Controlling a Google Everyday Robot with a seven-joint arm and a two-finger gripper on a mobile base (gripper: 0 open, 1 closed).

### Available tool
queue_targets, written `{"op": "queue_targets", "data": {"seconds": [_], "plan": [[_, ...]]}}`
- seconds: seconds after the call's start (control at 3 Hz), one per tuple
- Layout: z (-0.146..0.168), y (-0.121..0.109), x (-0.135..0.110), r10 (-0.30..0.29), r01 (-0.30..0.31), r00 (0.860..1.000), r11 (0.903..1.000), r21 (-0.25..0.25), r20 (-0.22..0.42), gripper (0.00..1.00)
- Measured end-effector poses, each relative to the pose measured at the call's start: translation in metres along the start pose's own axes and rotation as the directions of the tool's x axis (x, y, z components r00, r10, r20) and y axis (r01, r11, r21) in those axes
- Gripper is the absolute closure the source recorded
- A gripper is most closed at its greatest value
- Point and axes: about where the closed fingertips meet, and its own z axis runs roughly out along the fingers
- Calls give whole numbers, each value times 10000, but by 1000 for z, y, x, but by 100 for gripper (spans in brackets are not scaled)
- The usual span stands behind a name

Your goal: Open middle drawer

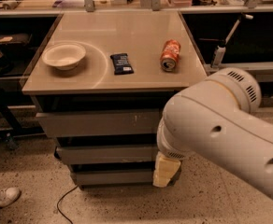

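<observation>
Gripper [167, 169]: open or closed, cannot tell. Middle drawer [106, 154] just left, slightly above; front rigid, smooth, handleless, likely slides light; best hold probably top edge.

— How many on the cabinet [127, 31]?
— You've one bowl [64, 56], one dark packet [121, 63] and one can [170, 55] on top. Three in its front: top drawer [99, 123], middle drawer [106, 154], bottom drawer [113, 176]. One gripper [167, 169], low by that front.
</observation>
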Motion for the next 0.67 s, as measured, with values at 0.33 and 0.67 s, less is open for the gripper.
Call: {"op": "queue_targets", "data": {"seconds": [0.33, 0.67], "plan": [[68, 10, 12, 396, -402, 9989, 9990, -219, -256, 0], [130, 13, 31, 767, -793, 9945, 9963, -338, -715, 0]]}}
